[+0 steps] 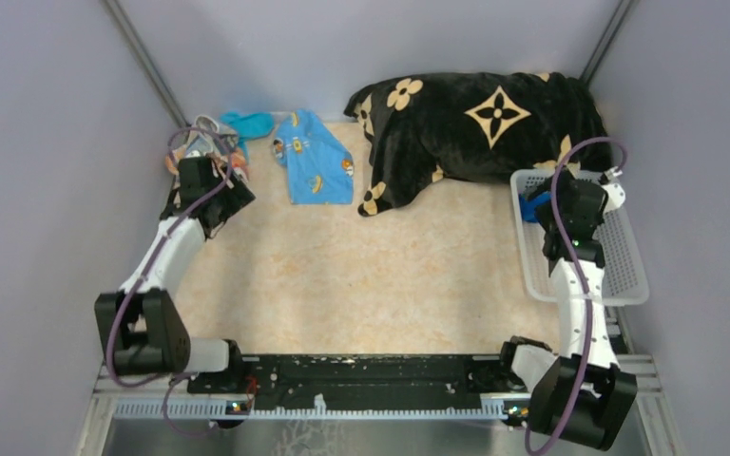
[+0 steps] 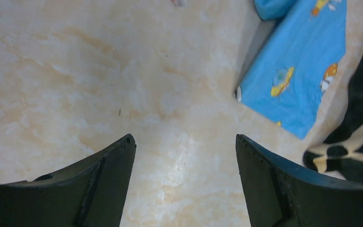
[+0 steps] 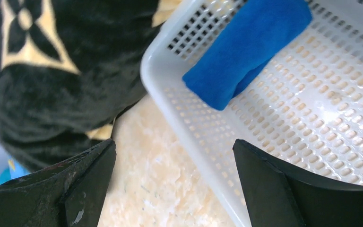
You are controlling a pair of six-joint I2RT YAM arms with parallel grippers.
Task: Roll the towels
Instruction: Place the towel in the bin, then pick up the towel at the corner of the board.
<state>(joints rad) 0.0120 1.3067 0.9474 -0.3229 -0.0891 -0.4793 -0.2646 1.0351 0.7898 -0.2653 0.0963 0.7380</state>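
Observation:
A light blue towel with orange cartoon prints (image 1: 314,163) lies flat at the back of the table and shows in the left wrist view (image 2: 297,71). A turquoise towel (image 1: 248,123) lies bunched to the left of it. A striped towel (image 1: 232,155) lies at the back left, partly hidden by my left arm. A dark blue towel (image 3: 246,48) lies rolled in the white basket (image 3: 312,118). My left gripper (image 2: 185,138) is open and empty over bare table, left of the cartoon towel. My right gripper (image 3: 174,142) is open and empty, straddling the basket's left rim.
A large black plush blanket with tan flowers (image 1: 475,128) is heaped at the back right, touching the basket (image 1: 627,275) and close to the cartoon towel. Grey walls close in both sides and the back. The tabletop is beige marble pattern (image 1: 361,275).

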